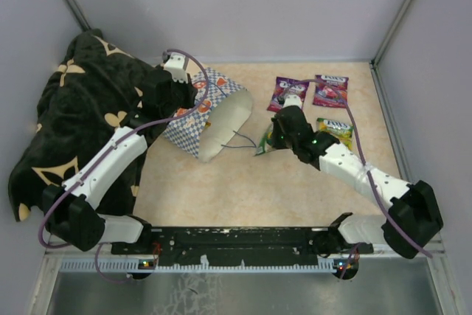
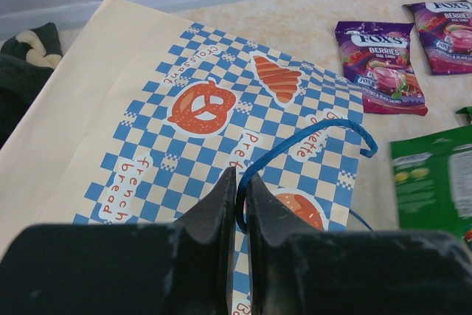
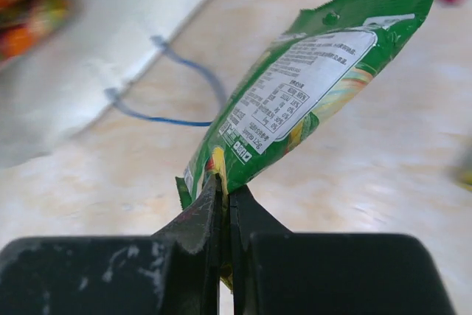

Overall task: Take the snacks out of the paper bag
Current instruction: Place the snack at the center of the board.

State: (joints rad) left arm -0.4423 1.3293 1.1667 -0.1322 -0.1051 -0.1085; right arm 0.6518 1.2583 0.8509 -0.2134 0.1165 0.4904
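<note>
The paper bag [image 1: 214, 108] lies on its side, its cream mouth facing my right arm. My left gripper [image 1: 193, 99] is on the bag's upper side and is shut on its blue cord handle [image 2: 310, 142], over the checkered side [image 2: 184, 108]. My right gripper [image 1: 271, 140] is just outside the bag's mouth, shut on the corner of a green snack packet [image 3: 317, 86] that is lifted off the table. Two purple snacks [image 1: 286, 92] [image 1: 330, 90] and a green-yellow one [image 1: 335, 129] lie flat on the table to the right. A blurred patch of colour [image 3: 26, 5] shows inside the bag.
A black patterned blanket [image 1: 81, 123] is heaped at the left, against the bag and under my left arm. The bag's other blue cord [image 3: 169, 101] trails on the table in front of its mouth. Grey walls close the table at the back and sides.
</note>
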